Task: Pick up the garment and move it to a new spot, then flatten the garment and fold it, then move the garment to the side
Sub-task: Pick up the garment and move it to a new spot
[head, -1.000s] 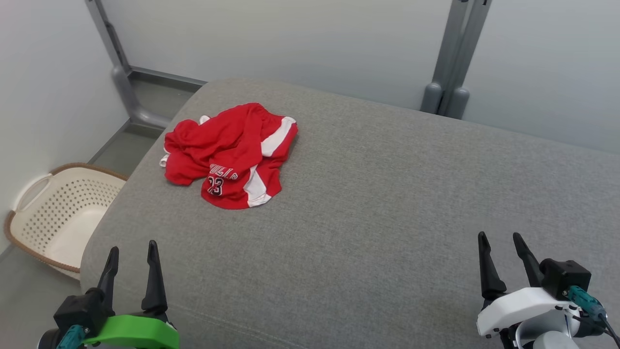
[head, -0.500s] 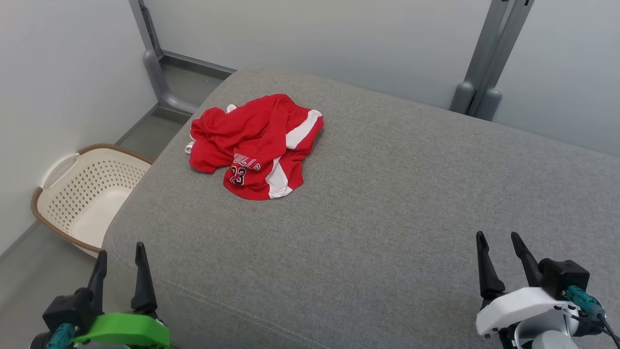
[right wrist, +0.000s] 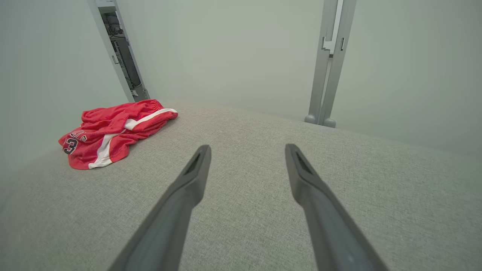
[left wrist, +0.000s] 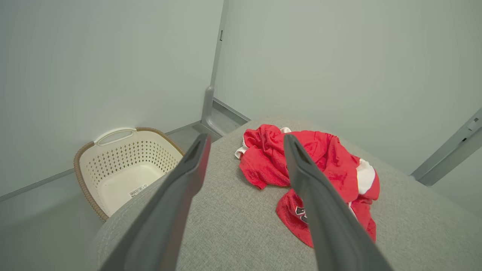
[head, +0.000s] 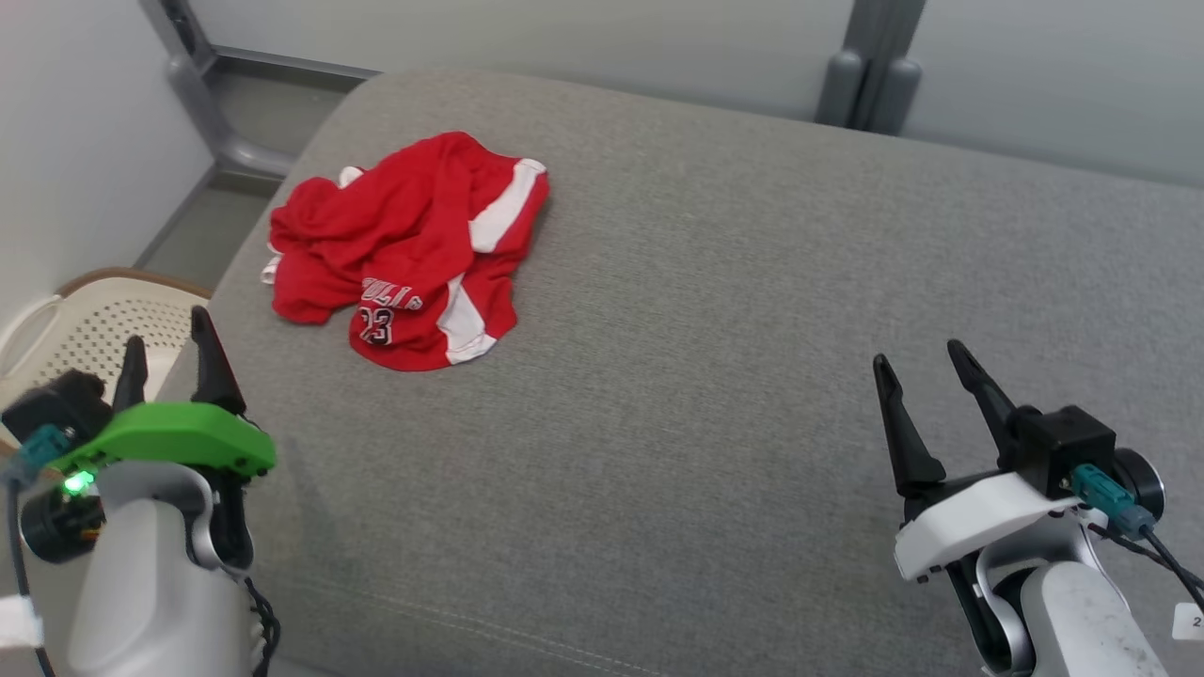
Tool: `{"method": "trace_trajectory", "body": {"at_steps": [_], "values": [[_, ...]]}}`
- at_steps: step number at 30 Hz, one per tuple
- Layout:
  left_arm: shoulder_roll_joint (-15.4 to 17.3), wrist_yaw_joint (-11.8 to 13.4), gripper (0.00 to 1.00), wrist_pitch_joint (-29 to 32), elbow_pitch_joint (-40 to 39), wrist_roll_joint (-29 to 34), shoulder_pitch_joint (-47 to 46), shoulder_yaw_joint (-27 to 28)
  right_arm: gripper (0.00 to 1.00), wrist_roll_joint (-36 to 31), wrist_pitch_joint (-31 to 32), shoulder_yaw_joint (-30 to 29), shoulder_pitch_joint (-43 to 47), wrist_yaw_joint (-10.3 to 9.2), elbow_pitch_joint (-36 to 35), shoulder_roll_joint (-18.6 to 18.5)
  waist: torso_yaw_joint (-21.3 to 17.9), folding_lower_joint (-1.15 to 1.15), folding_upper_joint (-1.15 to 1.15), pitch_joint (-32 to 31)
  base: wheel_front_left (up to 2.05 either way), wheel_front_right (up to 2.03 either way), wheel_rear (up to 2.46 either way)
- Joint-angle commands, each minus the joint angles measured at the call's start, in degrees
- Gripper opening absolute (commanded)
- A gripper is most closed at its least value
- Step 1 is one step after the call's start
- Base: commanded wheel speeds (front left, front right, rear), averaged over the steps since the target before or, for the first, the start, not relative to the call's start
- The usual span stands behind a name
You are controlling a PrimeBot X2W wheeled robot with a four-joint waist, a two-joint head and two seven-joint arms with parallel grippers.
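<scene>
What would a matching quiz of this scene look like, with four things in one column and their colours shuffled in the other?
Things:
1. garment
2. basket
3. left tool
4. right tool

Colours:
A. dark fingers on a white mount
B. red with white stripes
C. cream with a brown rim
D. dark fingers on a green mount

Pairs: 1-B, 2-C, 3-D, 4-A

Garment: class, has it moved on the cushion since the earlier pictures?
No. The garment lies at the same far-left corner of the cushion; the camera shifted.
</scene>
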Motion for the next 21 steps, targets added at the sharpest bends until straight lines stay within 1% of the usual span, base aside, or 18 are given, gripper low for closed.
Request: {"method": "trace_trajectory", "body": {"at_steps": [1, 2, 6, 8, 12, 17, 21], "values": [[0.9, 0.0, 1.0, 1.1, 1.7, -0.5, -3.1, 0.2, 1.0, 0.1, 0.8, 0.8, -0.9, -0.01, -1.7, -0.8, -8.8, 0.0, 0.0, 8.4, 0.0, 0.0, 0.0], [1.4, -0.2, 1.0, 1.6, 2.7, -0.6, -4.5, 0.2, 1.0, 0.2, 1.2, 1.3, -1.0, -0.01, -2.7, -0.8, -9.9, 0.0, 0.0, 9.4, 0.0, 0.0, 0.0], [4.7, -0.6, 1.0, 7.0, 7.4, -3.0, -10.3, 1.5, 1.0, 0.3, 3.0, 3.8, -2.1, -0.01, -7.4, -1.5, -15.0, 0.0, 0.0, 14.0, 0.0, 0.0, 0.0], [6.4, -0.7, 1.0, 9.0, 9.1, -2.7, -12.4, 1.4, 1.0, 0.5, 3.5, 4.3, -2.4, -0.01, -8.8, -1.6, -17.3, 0.0, 0.0, 15.9, 0.0, 0.0, 0.0], [9.5, -0.2, 1.0, 12.3, 11.6, -3.3, -15.9, 1.8, 1.0, 0.7, 4.0, 5.0, -3.1, -0.01, -11.3, -1.3, -21.7, 0.0, 0.0, 19.4, 0.0, 0.0, 0.0], [11.8, 0.2, 1.0, 15.9, 13.8, -3.1, -19.0, 1.3, 1.0, 0.6, 3.3, 4.1, -3.3, -0.01, -12.4, -0.8, -25.0, 0.0, 0.0, 21.6, 0.0, 0.0, 0.0], [13.5, 1.5, 1.0, 18.6, 15.7, -2.5, -19.9, 0.8, 1.0, 0.7, 2.7, 4.2, -3.1, -0.01, -12.4, -0.6, -26.8, 0.0, 0.0, 21.7, 0.0, 0.0, 0.0]]}}
